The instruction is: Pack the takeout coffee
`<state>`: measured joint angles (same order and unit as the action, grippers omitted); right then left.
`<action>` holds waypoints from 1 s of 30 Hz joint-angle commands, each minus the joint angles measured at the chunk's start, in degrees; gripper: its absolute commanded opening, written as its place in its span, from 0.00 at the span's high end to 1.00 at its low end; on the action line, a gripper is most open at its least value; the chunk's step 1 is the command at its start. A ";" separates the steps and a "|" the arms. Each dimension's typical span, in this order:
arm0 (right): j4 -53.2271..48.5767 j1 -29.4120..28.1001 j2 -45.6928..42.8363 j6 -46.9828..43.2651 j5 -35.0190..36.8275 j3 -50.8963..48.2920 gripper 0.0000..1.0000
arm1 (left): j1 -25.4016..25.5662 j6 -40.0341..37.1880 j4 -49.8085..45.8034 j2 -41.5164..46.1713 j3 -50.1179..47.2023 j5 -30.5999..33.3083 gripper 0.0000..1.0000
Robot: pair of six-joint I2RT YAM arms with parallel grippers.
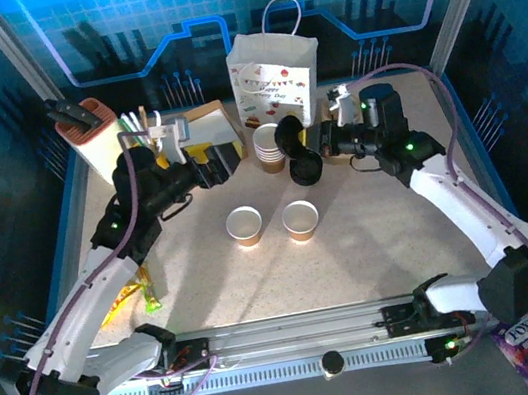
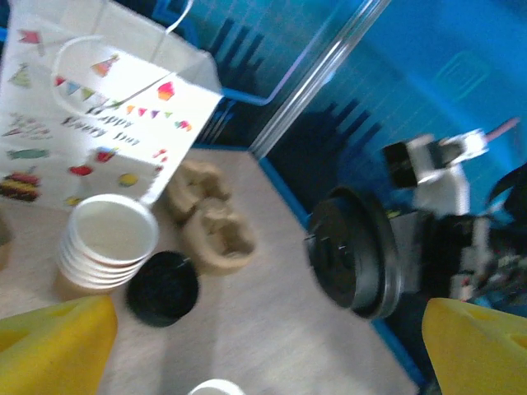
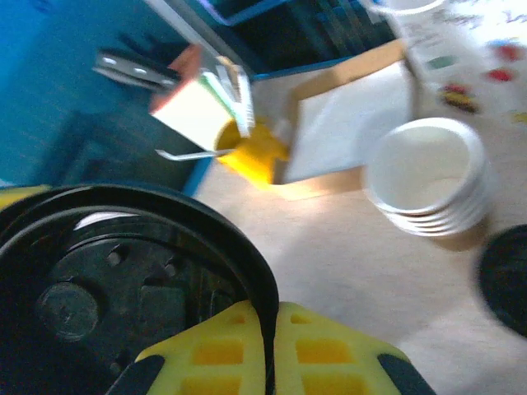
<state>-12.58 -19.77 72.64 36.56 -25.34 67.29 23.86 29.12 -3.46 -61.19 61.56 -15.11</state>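
The right gripper (image 1: 305, 139) is pinching a black lid (image 1: 288, 138), on edge, just right of the cup stack (image 1: 269, 146) at upper centre. The left gripper (image 1: 221, 161) is hanging spread left of the stack. Two lidless cups (image 1: 244, 225) are standing mid-frame, bare table (image 1: 391, 227) around them.

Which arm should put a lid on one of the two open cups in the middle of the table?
Left, most likely, after taking the lid from the right. The right end effector is shut on a black lid, not far from the nearer open cup. The left end effector is open and holds nothing.
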 commanded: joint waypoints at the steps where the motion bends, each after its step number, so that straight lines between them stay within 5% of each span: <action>1: 17.58 -2.55 -0.98 15.17 -6.99 -3.14 0.92 | 0.40 11.12 8.30 1.28 -0.10 -3.38 0.04; 11: 38.13 -9.02 1.22 28.01 -3.98 -9.03 0.93 | 1.89 43.42 31.41 0.55 -8.58 -1.64 0.04; 21: 46.00 -11.50 6.99 32.19 -4.26 -7.06 0.93 | 3.31 46.07 32.92 -2.07 -8.74 -2.28 0.00; 30: 50.94 -11.98 10.54 35.32 -5.54 -6.38 0.93 | 3.35 40.65 22.84 -1.41 -7.67 2.63 0.00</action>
<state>33.43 -30.98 82.52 70.22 -30.04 58.92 26.81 72.51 23.49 -63.11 53.17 -15.07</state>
